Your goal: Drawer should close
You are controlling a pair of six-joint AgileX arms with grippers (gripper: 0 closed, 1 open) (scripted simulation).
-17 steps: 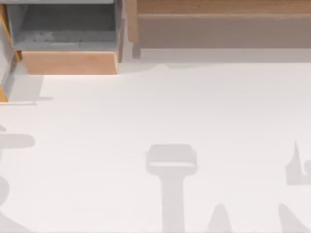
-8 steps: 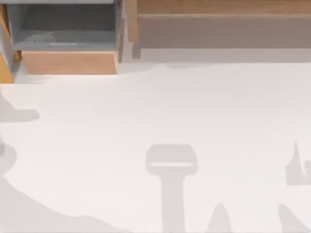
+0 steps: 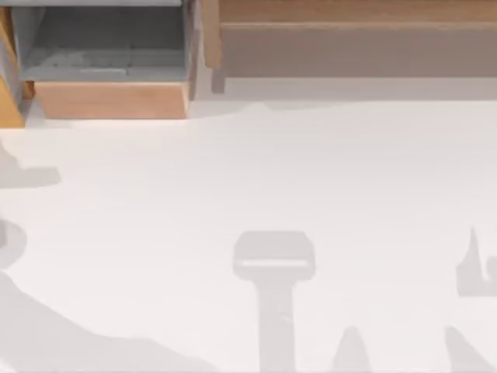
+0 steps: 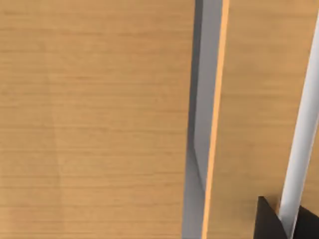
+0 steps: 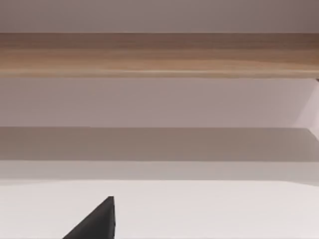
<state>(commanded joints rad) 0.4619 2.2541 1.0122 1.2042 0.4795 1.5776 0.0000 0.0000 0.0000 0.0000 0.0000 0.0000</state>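
The drawer (image 3: 112, 99) stands pulled out at the table's far left, its orange wood front facing the table. In the left wrist view, light wood (image 4: 94, 119) lies very close, split by a narrow grey gap (image 4: 199, 124); a dark part of my left gripper (image 4: 286, 224) shows at the picture's edge against that wood. A dark tip of my right gripper (image 5: 97, 221) hangs over the white table, well back from the cabinet.
The long wooden cabinet body (image 3: 349, 47) with its brown-grey panel runs along the far edge to the drawer's right and appears again as cabinet body (image 5: 159, 55). An open grey compartment stands right of the drawer. Arm shadows fall on the white table (image 3: 248, 171).
The shadows at the table's left have shifted and spread along the near edge. The drawer's wooden front has moved back toward the cabinet. The grey compartment has not moved.
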